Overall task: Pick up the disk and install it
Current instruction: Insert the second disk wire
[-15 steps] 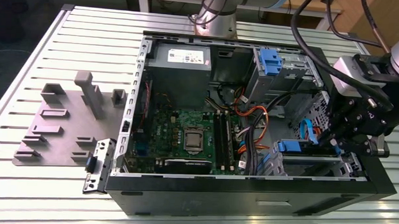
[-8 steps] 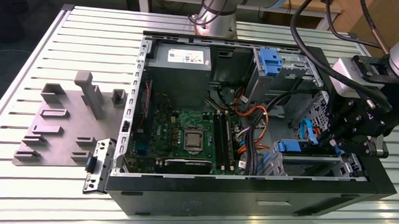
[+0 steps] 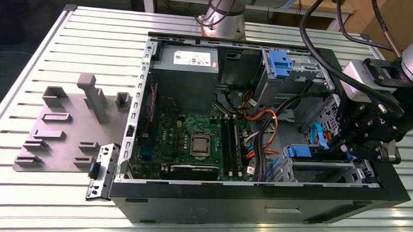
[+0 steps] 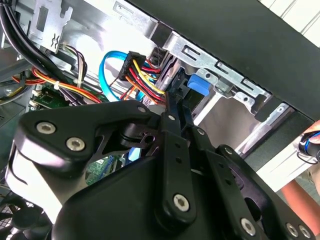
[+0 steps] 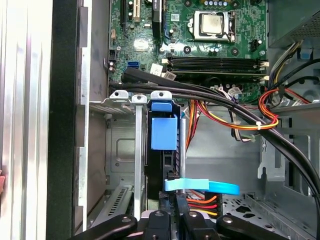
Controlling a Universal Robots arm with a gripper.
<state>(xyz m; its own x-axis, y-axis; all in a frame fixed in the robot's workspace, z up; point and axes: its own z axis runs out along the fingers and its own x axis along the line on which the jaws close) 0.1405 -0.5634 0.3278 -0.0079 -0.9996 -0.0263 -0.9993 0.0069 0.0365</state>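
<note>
Here, disk edge-on in cage, blue tab showing

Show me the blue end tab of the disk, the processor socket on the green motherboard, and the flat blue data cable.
blue end tab of the disk (image 5: 163, 134), first wrist view, tab face
processor socket (image 5: 212, 24), first wrist view, metal lid
flat blue data cable (image 5: 200, 185), first wrist view, mid-run

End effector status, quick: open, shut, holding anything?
End effector: shut; it sits at the disk, which stands in the drive cage slot.
</note>
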